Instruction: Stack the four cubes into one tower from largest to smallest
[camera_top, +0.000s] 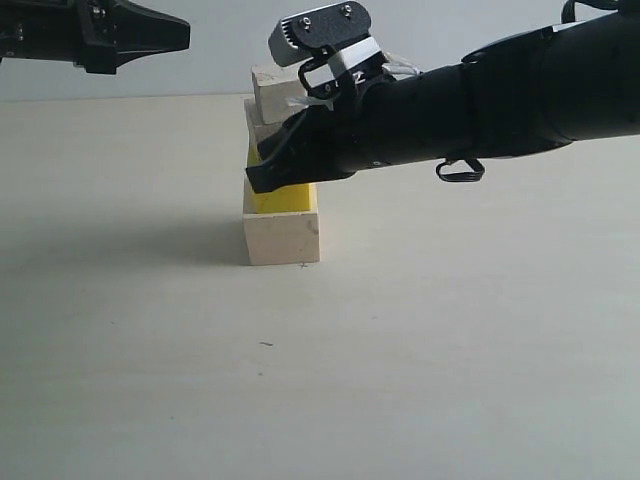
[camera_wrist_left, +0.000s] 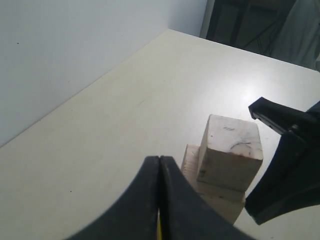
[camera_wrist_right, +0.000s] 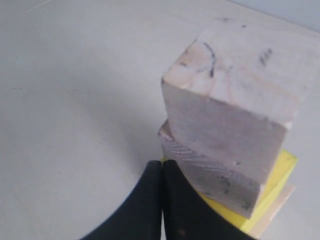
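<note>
Tower (camera_top: 280, 180) stands on table (camera_top: 450, 350), L of centre in ext. view. All four cubes are stacked: large wood cube (camera_top: 282, 238) at base, then yellow cube (camera_top: 285, 198), medium wood cube (camera_top: 256, 125) and small wood cube (camera_top: 274, 90) on top. The small cube's edges are not flush w/ the medium cube below (see small wood cube (camera_wrist_left: 229, 150) over medium wood cube (camera_wrist_left: 191, 161)). Right gripper (camera_top: 256, 181) reaches across in front of the tower at yellow/medium cube level and hides part of both; contact can't be confirmed. Its fingers are pressed together w/ nothing between them (right gripper (camera_wrist_right: 162, 172)). Left gripper (camera_top: 183, 36) hangs high, well apart from the tower, fingers likewise closed on nothing (left gripper (camera_wrist_left: 160, 167)).
</note>
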